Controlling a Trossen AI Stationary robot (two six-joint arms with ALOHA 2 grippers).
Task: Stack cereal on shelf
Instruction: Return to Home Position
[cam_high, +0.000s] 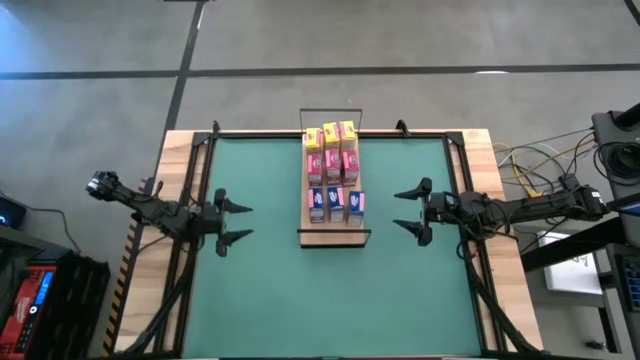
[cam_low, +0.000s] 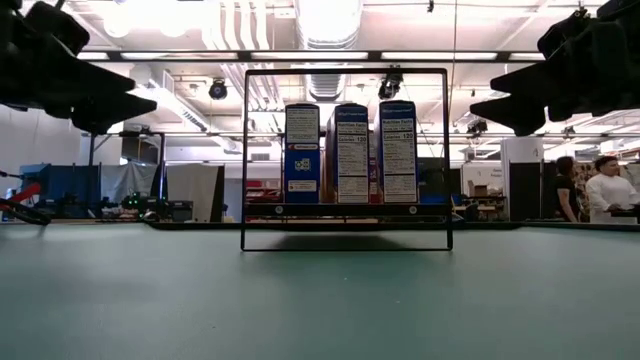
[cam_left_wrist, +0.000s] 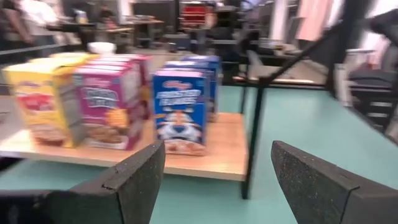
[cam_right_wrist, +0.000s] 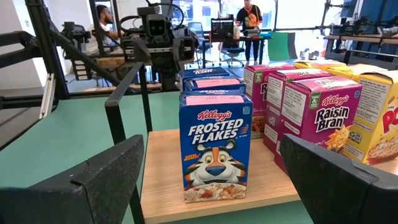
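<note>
The cereal (cam_high: 333, 170) stood in rows on the shelf (cam_high: 335, 236) at the middle of the table (cam_high: 270, 290) — blue boxes (cam_high: 335, 203) at the near end, pink boxes (cam_high: 333, 165) behind them, yellow boxes (cam_high: 335, 133) farthest back. The left claw (cam_high: 248, 223) hovered left of the shelf, well apart from it, fingers spread and empty; the right claw (cam_high: 398, 210) hung on the opposite side — likewise spread, gripping nothing.

1. A long light-brown wooden shelf (cam_high: 335, 232) lies on the green counter (cam_high: 260, 290), running from centre toward 12 o'clock.
2. On it stand small yellow cardboard cereal boxes (cam_high: 333, 134) at the 12 o'clock end, pink boxes (cam_high: 333, 163) midway and blue boxes (cam_high: 335, 203) toward 6 o'clock.
3. The left pincer (cam_high: 248, 222) is at 9 o'clock and the right pincer (cam_high: 398, 210) at 3 o'clock, both spread and clear of the shelf.
</note>
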